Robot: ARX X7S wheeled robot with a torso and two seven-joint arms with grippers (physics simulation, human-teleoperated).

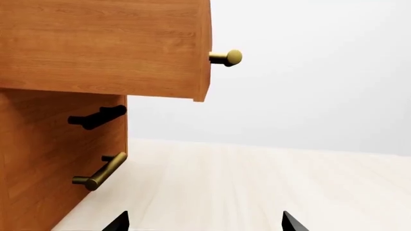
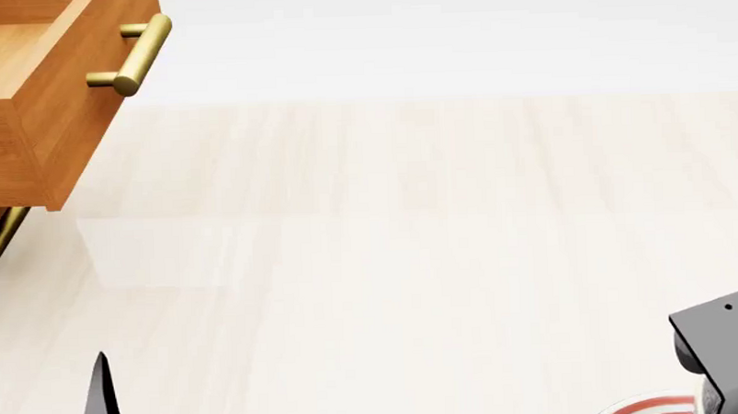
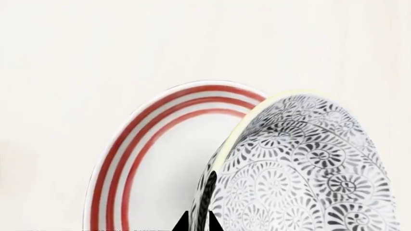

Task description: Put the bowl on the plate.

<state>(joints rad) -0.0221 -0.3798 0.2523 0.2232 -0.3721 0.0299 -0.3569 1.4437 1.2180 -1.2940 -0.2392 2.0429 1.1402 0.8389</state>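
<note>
**Patterned bowl over ringed plate**

Left gripper hung spread and empty beside the grained wooden drawer with brass handles. Right gripper pinched the bowl – deep, round, grey-black floral, pale-rimmed – over the flat plate with 3 red rings.

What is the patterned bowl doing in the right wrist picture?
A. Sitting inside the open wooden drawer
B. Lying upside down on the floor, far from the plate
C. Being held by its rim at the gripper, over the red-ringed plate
C: the right gripper has its dark fingertips closed on the rim of the bowl, which overlaps the plate behind it.
</note>
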